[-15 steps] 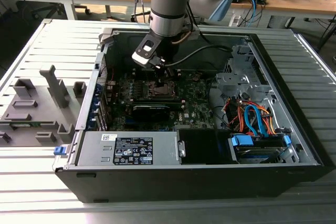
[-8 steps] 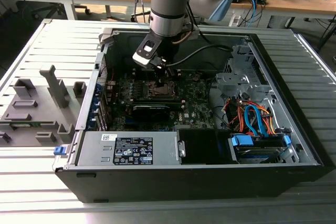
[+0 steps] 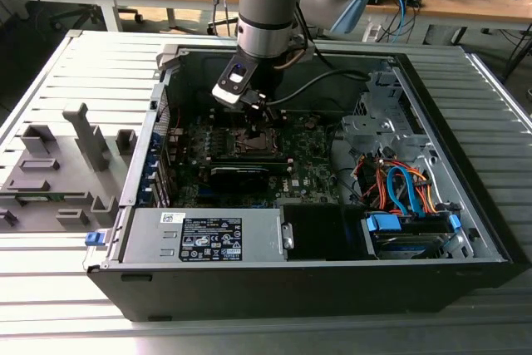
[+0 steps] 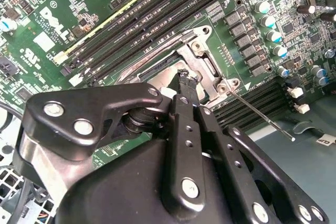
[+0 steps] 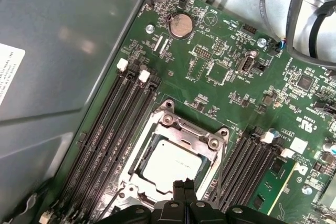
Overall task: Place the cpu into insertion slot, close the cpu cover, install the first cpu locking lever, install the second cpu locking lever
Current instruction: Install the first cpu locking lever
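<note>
Cpu [image 5: 170,163]: dull silver square | cpu cover [image 5: 189,132]: metal frame around it | end effector [image 5: 184,184]: pressed together

Small silver-grey square cpu [image 5: 170,163] lies in the black square insertion slot [image 5: 139,162], long black memory slots [image 5: 113,129] flanking both sides, claw [image 5: 182,184] just above.

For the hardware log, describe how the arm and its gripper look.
The arm is silver-grey tubing with light-blue joint caps. The gripper is matt black: flat linkage plates pinned with silver screws, narrowing to a slim tip. A black cable loops from the wrist.
</note>
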You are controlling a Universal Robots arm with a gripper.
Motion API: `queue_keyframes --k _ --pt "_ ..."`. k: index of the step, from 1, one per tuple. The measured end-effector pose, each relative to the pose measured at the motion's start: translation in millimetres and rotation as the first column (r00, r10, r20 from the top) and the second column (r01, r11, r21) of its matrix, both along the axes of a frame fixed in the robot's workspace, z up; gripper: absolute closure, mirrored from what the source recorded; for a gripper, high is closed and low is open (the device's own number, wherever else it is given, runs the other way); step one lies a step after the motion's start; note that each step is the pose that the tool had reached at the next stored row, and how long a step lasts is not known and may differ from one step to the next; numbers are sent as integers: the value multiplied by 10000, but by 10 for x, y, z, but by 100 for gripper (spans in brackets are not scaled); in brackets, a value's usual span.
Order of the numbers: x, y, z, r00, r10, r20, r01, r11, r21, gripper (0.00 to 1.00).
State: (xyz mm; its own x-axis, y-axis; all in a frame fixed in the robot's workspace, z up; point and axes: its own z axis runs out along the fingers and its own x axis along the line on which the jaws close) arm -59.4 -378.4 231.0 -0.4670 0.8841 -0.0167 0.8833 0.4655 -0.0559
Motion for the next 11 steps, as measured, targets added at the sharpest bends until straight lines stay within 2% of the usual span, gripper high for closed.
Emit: queue_keyframes --k 11 --pt "0 0 0 9982 601 0 -601 9982 0 89"
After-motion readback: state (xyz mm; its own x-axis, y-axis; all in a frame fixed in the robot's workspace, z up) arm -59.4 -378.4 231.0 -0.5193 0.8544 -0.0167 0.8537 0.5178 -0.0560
